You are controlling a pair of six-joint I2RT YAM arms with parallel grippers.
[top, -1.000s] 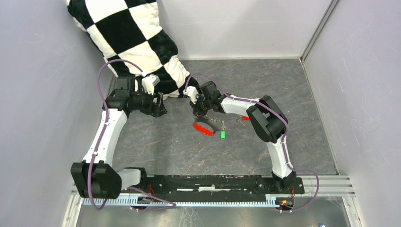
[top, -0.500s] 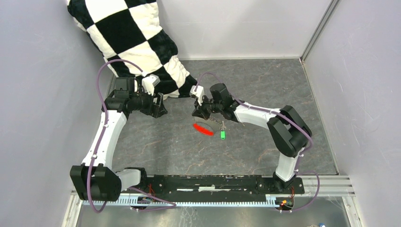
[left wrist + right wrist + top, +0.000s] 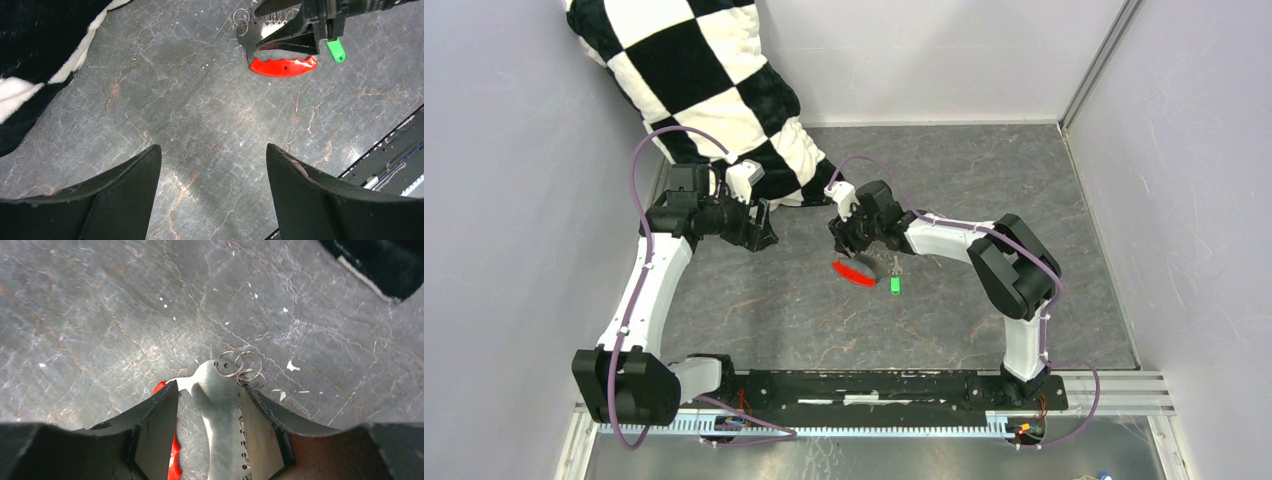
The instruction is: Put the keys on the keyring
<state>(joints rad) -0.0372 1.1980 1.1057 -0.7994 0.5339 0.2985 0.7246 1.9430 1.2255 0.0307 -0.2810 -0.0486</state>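
The keyring lies on the grey floor as a cluster of small silver rings (image 3: 239, 366) with a beaded chain (image 3: 243, 432), a flat silver plate (image 3: 220, 410), a long red tag (image 3: 854, 272) and a green tag (image 3: 895, 285). My right gripper (image 3: 210, 392) is open low over it, with the plate and chain between its fingers and the red tag (image 3: 173, 452) under the left finger. My left gripper (image 3: 214, 152) is open over bare floor to the left, seeing the red tag (image 3: 283, 66), green tag (image 3: 336, 50) and rings (image 3: 241, 17). I cannot make out the keys.
A black-and-white checkered cushion (image 3: 714, 80) lies at the back left, close behind the left gripper (image 3: 759, 225). Grey walls close in both sides and the back. The arms' base rail (image 3: 874, 385) runs along the near edge.
The right gripper was shut and now stands open over the keyring. It has risen a little and its elbow swung. The left arm has stayed still.
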